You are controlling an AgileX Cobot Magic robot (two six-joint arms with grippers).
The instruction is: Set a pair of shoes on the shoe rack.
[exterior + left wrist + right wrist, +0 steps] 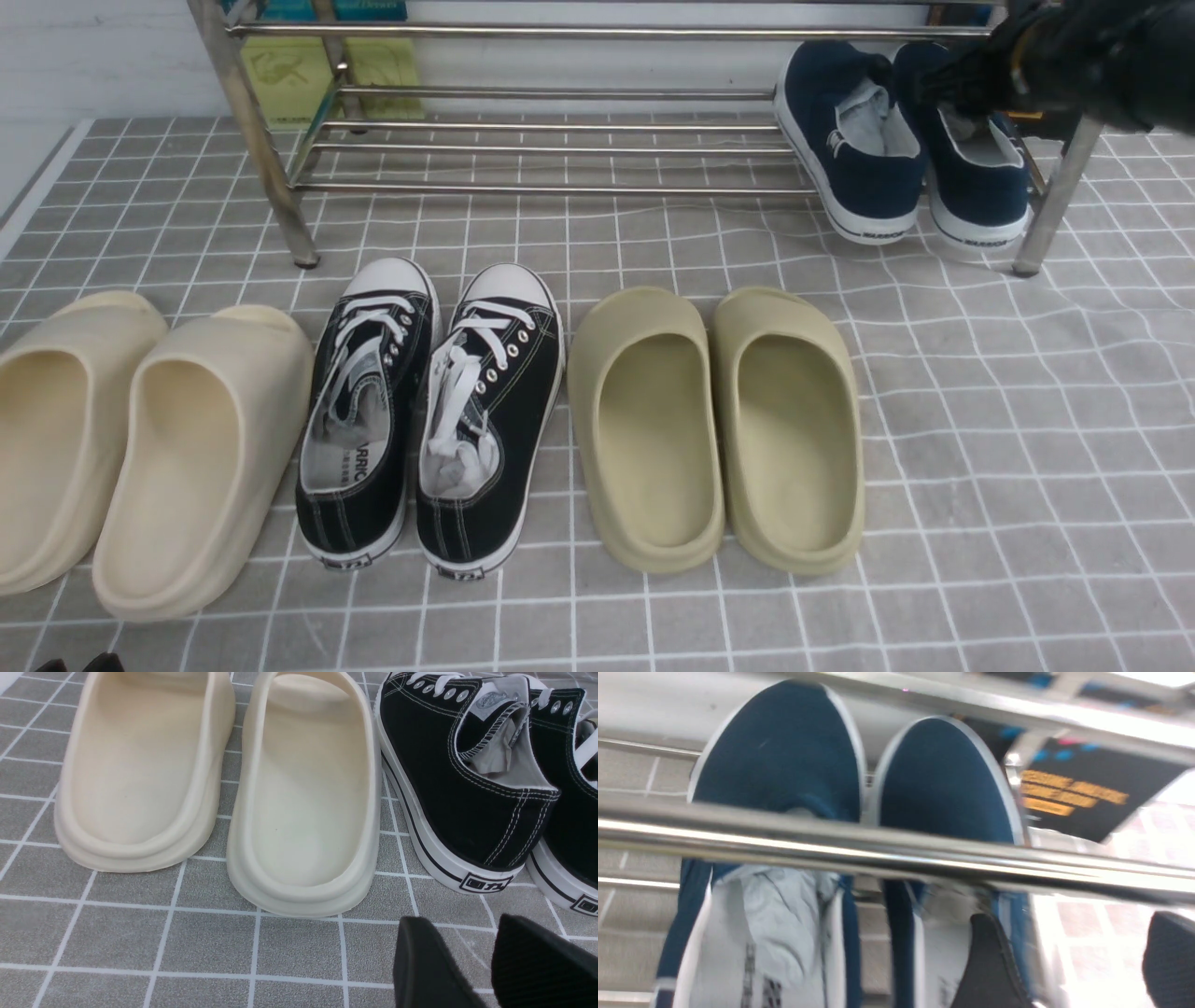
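Both navy slip-on shoes (845, 140) (976, 182) rest side by side on the lower bars of the shoe rack (560, 189), at its right end, heels toward me. My right gripper (948, 89) hangs over the right shoe's opening. In the right wrist view the right gripper (1073, 924) is open. One finger (985, 961) is by the lining of the right shoe (943, 779), the other stands far off, and a rack bar (831, 844) crosses in front. My left gripper (460, 924) is open over bare floor, holding nothing.
On the tiled mat in front of the rack lie cream slides (140, 439), black lace-up sneakers (429, 401) and olive slides (719, 420). The rack's right front leg (1050, 205) stands close beside the navy shoes. Green boxes (289, 70) sit behind the rack.
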